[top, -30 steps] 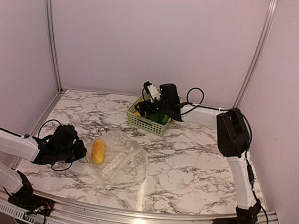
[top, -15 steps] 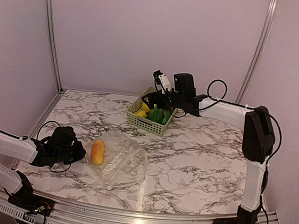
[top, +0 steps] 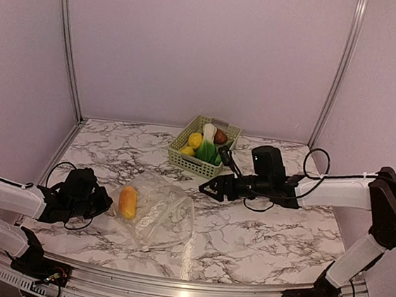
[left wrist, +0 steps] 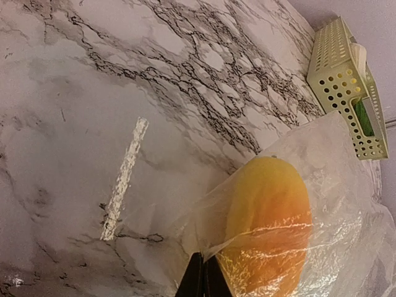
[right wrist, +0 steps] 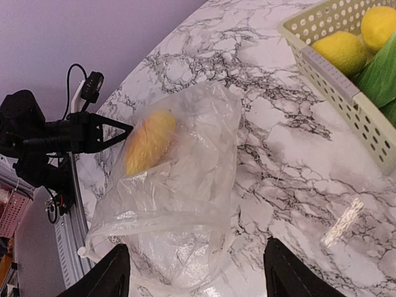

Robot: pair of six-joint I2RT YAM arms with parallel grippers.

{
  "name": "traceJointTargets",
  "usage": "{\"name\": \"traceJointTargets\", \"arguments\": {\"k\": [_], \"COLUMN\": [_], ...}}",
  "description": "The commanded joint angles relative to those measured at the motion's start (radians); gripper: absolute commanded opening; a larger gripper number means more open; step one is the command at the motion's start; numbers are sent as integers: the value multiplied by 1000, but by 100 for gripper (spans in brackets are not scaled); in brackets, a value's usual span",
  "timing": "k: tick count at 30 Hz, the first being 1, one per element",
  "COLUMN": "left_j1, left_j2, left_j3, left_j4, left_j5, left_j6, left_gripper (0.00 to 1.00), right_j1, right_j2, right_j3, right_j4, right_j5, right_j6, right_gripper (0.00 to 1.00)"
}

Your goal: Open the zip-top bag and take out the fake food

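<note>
The clear zip-top bag point(top: 161, 218) lies crumpled on the marble table with the orange-yellow mango point(top: 128, 201) inside its left end. My left gripper point(top: 109, 203) is shut on the bag's left edge beside the mango; in the left wrist view its fingertips point(left wrist: 203, 279) pinch the plastic under the mango point(left wrist: 267, 216). My right gripper point(top: 208, 187) is open and empty, well above the table right of the bag. The right wrist view shows the bag point(right wrist: 185, 185), its mouth facing the right gripper point(right wrist: 198, 278), and the mango point(right wrist: 150, 141).
The pale green slotted basket point(top: 191, 163) stands at the back centre, holding two lemons point(top: 194, 141), a green pod point(top: 207, 151), a white-green vegetable point(top: 209, 130) and a brown piece point(top: 220, 136). It also shows in the right wrist view point(right wrist: 346, 105).
My right arm has swung from over the basket down toward the bag, uncovering the food in the basket. The left gripper has kept its hold on the bag's edge.
</note>
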Motion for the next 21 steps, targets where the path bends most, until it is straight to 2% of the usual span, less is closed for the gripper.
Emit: {"name": "traceJointTargets", "arguments": {"k": [1, 6, 10, 21], "left_j1": [-5, -14, -35, -142], "left_j2": [-41, -41, -19, 12], "left_j3": [-21, -24, -23, -11], "left_j4": [-10, -2, 25, 133], "left_j5": [-36, -35, -27, -7], "left_j6": [-36, -39, -39, -16], "left_gripper": [0, 0, 0, 0], "right_j1": [61, 110, 131, 169], "right_j2": [-56, -35, 26, 283], "right_j3": [-173, -283, -300, -187], "right_j4": [137, 243, 373, 554], "right_j5": [-71, -90, -114, -127], "right_j6": [172, 236, 301, 374], "right_gripper": [66, 50, 39, 31]}}
